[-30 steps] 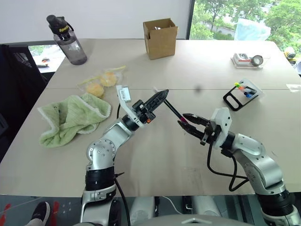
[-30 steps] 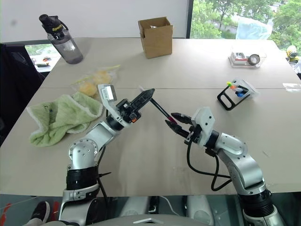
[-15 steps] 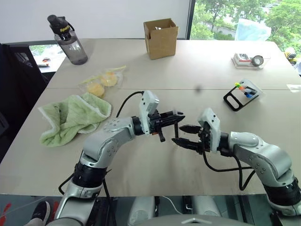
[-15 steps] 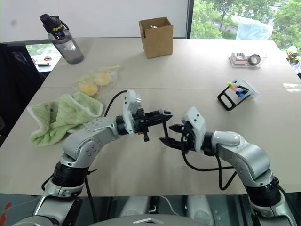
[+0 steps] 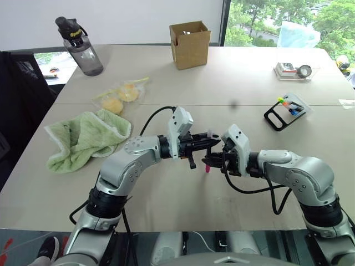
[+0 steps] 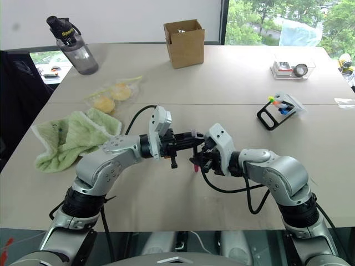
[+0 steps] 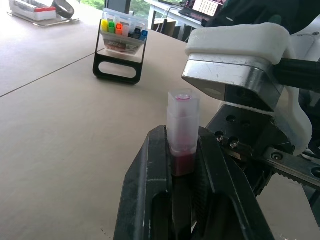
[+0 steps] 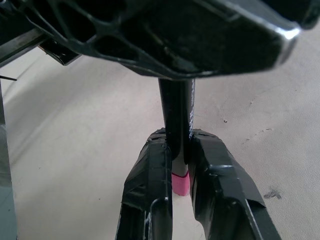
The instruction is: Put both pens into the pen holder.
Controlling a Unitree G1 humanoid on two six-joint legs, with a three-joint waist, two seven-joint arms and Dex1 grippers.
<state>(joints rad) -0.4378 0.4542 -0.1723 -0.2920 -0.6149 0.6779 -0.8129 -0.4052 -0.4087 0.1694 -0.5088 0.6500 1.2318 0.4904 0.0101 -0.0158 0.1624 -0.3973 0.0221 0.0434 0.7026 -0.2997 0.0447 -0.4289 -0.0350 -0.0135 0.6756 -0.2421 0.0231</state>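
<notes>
My left tool (image 7: 182,165) is pinching the pen (image 7: 182,132) near its pale upper end, holding it upright above the counter (image 5: 183,188). My right tool (image 8: 180,160) is pressed onto the same pen lower down, just above its magenta end. The pen holder (image 5: 286,110) stands well apart on my right.

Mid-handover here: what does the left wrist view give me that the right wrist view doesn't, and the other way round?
Left wrist view: the pen holder with coloured markers in it, the clear tray beyond it, and the pale capped end of the pen sticking out of the left gripper.
Right wrist view: the right gripper shut on the pen's black barrel, just above its magenta band.
Shared: the same pen, clamped by both grippers above the table.
</notes>
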